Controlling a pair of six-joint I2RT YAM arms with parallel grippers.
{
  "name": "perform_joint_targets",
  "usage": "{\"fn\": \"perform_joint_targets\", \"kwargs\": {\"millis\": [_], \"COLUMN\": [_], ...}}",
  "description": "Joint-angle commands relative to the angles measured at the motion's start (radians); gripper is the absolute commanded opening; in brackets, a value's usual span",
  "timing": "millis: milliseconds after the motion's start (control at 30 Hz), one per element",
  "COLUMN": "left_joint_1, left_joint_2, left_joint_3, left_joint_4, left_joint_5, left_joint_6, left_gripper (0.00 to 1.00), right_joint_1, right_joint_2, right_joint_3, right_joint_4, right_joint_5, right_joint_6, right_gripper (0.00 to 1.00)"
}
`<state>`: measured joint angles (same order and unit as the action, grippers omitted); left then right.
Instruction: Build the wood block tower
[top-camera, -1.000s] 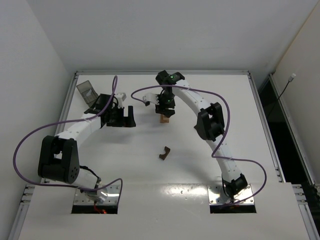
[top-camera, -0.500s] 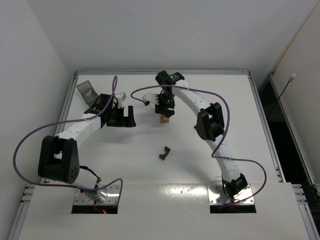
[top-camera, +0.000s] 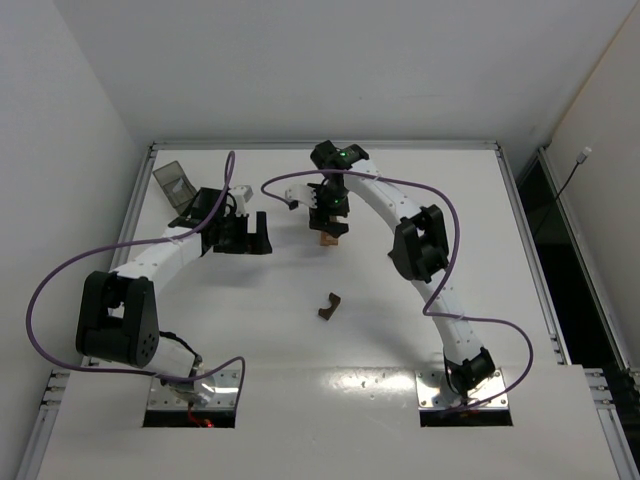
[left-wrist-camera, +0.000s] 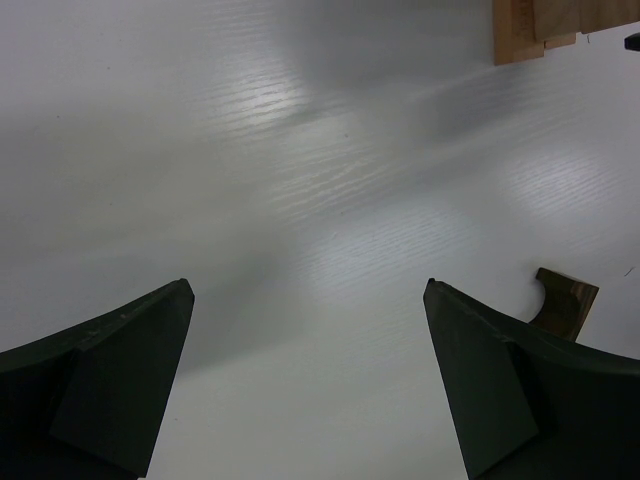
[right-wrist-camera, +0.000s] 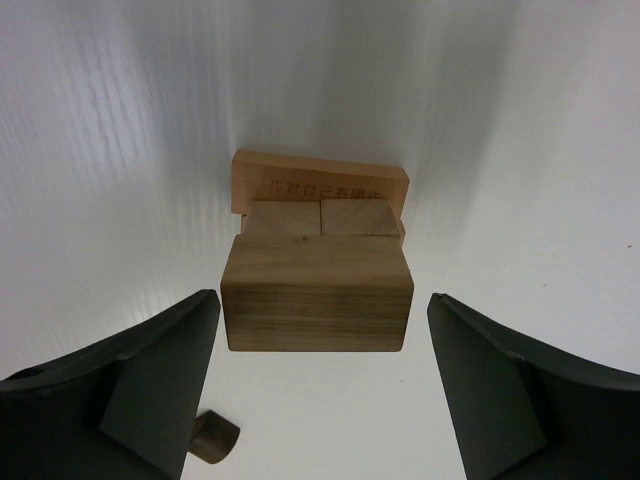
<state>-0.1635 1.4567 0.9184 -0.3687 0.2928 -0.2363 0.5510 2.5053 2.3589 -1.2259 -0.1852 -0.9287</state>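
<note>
Four light tan wood blocks (right-wrist-camera: 316, 305) make one tower (right-wrist-camera: 318, 245) in the middle of the right wrist view: two bricks (right-wrist-camera: 320, 185) and two cubes (right-wrist-camera: 283, 217). One dark arch (top-camera: 329, 306) lies at the overhead frame's centre. One dark tray (top-camera: 173, 182) sits upper left.

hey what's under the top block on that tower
Under the top block, two light tan blocks sit side by side above a lettered base plank. Anything directly beneath the top block's middle is covered.
</note>
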Motion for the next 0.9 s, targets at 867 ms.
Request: {"fn": "perform_joint_targets", "kwargs": {"millis": [867], "left_joint_1": [-0.013], "left_joint_2": [-0.122], "left_joint_3": [-0.087], "left_joint_4": [0.056], "left_joint_5": [0.026], "left_joint_6": [-0.031], "left_gripper": [1.00], "right_joint_1": [-0.085], "right_joint_2": [-0.731], "right_joint_3": [-0.543], "right_joint_4": [0.250], "right_joint_5": [-0.189], "right_joint_6": [0.313], "right_gripper": [0.98]}}
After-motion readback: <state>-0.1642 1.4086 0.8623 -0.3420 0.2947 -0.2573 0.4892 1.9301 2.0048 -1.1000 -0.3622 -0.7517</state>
